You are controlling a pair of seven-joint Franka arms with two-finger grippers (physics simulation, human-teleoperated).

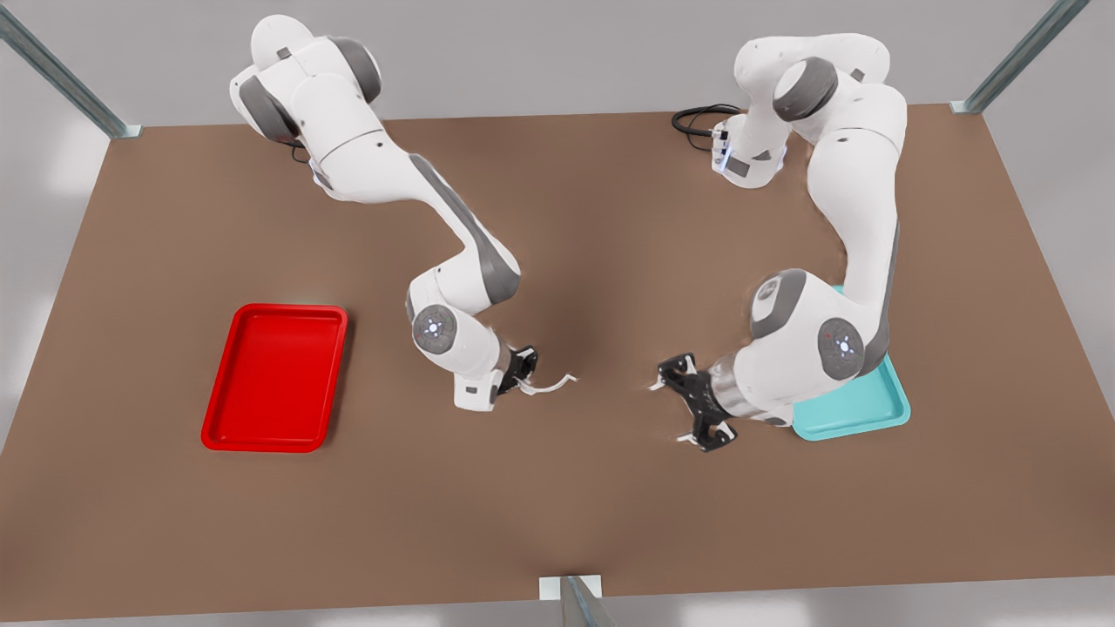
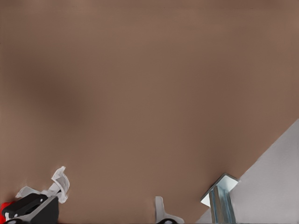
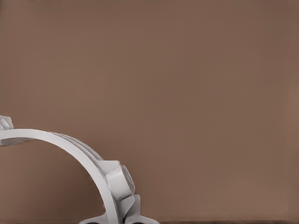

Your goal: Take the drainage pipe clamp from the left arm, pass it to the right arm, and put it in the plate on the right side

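We see two white Franka arms over a brown table (image 1: 566,522). In the front view, the arm on the front view's left, beside the red plate (image 1: 274,376), is the right arm, because the right wrist view shows the clamp very close. Its right gripper (image 1: 525,373) has the fingers closed on the drainage pipe clamp (image 1: 550,385), which sticks out from the fingertips toward the middle of the table, above the surface. In the right wrist view the drainage pipe clamp (image 3: 84,161) appears as a white curved strip with a ribbed block on it.

The left arm is on the front view's right, partly above a teal tray (image 1: 858,416). Its left gripper (image 1: 688,409) has the fingers spread wide apart and nothing is between them; it faces the right gripper across a gap. In the left wrist view one white fingertip (image 2: 161,211) is visible, and farther away the right gripper (image 2: 32,207) with a tab of the clamp (image 2: 60,182).

The red plate has nothing in it and lies well apart from the clamp. A metal post (image 2: 220,198) stands at the table edge.
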